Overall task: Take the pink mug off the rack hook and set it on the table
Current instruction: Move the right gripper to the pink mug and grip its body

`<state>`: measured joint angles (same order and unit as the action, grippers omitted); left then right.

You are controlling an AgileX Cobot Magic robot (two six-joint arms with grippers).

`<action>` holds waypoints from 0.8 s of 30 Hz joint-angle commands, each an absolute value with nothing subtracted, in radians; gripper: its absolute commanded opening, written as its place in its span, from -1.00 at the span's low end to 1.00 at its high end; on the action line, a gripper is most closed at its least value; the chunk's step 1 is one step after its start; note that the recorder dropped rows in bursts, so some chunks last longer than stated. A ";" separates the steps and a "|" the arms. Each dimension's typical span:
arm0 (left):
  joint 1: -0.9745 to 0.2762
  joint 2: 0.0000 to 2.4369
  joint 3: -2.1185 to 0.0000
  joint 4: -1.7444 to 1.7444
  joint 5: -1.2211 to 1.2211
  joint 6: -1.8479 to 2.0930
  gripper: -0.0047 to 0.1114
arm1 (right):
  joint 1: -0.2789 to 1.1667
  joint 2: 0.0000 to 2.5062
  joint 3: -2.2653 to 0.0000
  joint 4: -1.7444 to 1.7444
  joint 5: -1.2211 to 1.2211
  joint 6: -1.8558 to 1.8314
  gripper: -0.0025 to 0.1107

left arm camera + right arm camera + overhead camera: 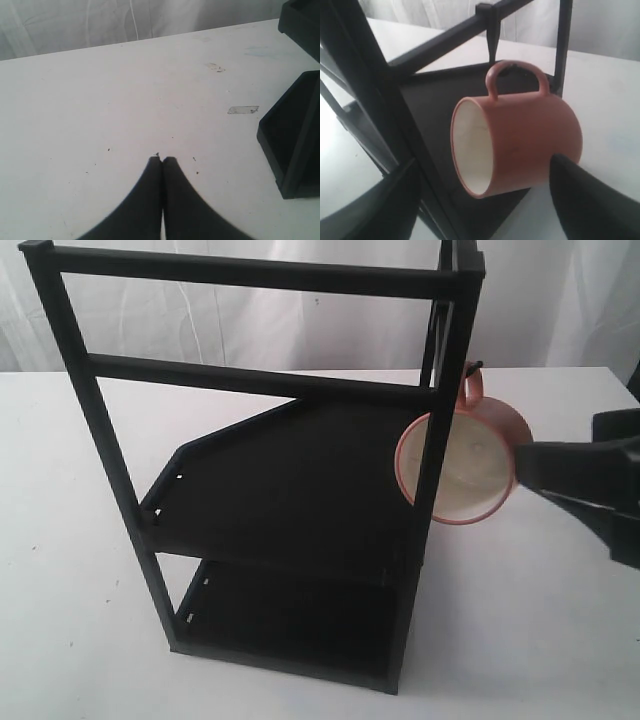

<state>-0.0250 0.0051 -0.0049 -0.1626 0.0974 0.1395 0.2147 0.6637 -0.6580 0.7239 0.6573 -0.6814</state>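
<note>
Legible text, labels, brands, numbers, signs: none on any surface in the three views.

The rack (pixel 290 480) is black all over, bars and both shelves, without any pattern. The rack hook (pixel 474 367) on its upper post is the same black. The pink mug (pixel 470 465) beside that post is salmon-pink outside, handle included, and plain; its inside is cream-white with a few faint grey marks. The table (pixel 80 540) under the rack is white, with some tiny dark specks and one small greyish patch (pixel 243 109) near the rack's foot. The curtain (pixel 250 325) behind the rack is pale white-grey. The right gripper (pixel 555 488), beside the rack, is black; the left gripper (pixel 162 160) is also black and plain.
</note>
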 commanded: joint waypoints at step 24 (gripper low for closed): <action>-0.021 0.000 0.000 -0.171 0.098 0.138 -0.92 | 0.240 0.899 -0.667 0.722 0.448 -0.762 0.23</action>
